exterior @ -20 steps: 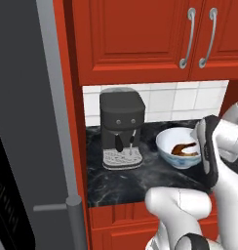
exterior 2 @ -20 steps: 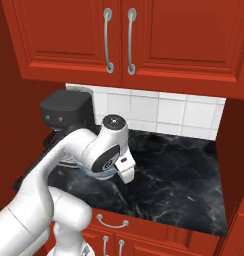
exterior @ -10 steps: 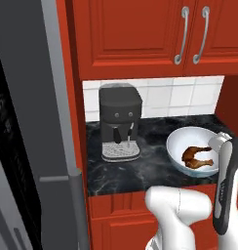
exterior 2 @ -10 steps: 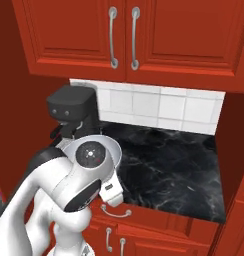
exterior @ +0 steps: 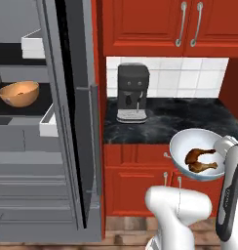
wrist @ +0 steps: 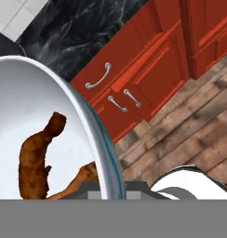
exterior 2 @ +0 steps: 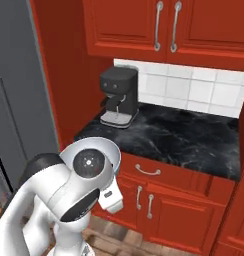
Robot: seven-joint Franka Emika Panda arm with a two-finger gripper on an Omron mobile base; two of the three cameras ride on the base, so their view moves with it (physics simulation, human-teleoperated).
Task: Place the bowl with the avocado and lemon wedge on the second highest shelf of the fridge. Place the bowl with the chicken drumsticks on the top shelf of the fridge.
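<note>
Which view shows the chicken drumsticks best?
Left base view: both chicken drumsticks lie whole in the white bowl, seen from above and held off the counter. Hand view is closer, but its bottom edge cuts them off. In the right base view the arm stands in front.

A black coffee machine (exterior: 132, 92) stands at the back left corner of the dark marble tabletop (exterior: 189, 121), close to the wall. Behind it the wall has white tiles (exterior: 184, 77). Above the tiles hang red cupboards (exterior: 165, 24) with long grey handles (exterior: 180, 23). Under the front edge of the tabletop is a red drawer (exterior 2: 159, 172) with a curved grey handle (exterior 2: 148, 171), and below that are red doors (exterior 2: 159, 210) with small grey handles. The floor (wrist: 190, 125) is brown wood planks.
</note>
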